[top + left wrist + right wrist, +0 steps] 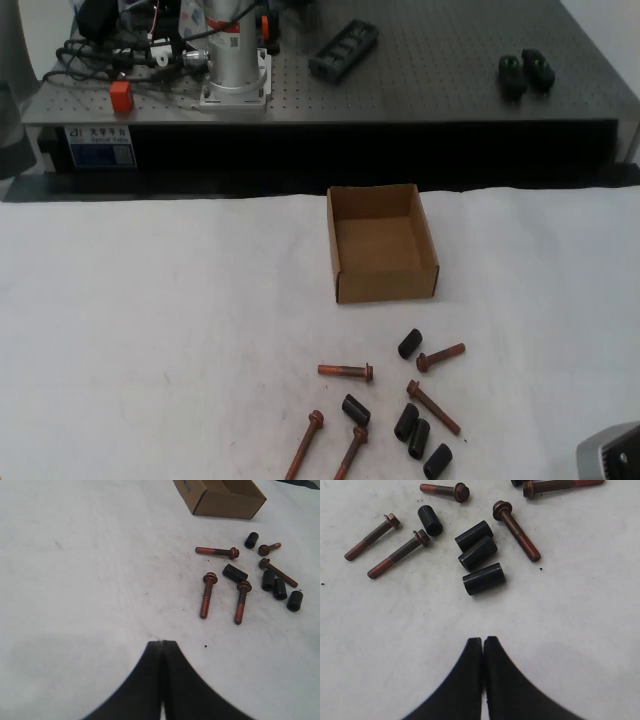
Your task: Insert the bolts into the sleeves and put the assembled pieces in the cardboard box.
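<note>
On table (150, 330): bolts (345, 371), sleeves (484, 579) loose; box (385, 283) empty. Left pincer (162, 645), right pincer (483, 641) pressed together, empty. Advise: open, grip nearest sleeve mid-body.

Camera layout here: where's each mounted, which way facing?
High view: behind the arms, facing forward and down at the cardboard box, bolts and sleeves; a grey corner piece, likely an arm.
Left wrist view: on the left arm, over its shut left hand, towards bolts and box.
Right wrist view: on the right arm, over its shut right hand, close on the sleeves.
Shared: all three see the same bolts and sleeves.
</note>
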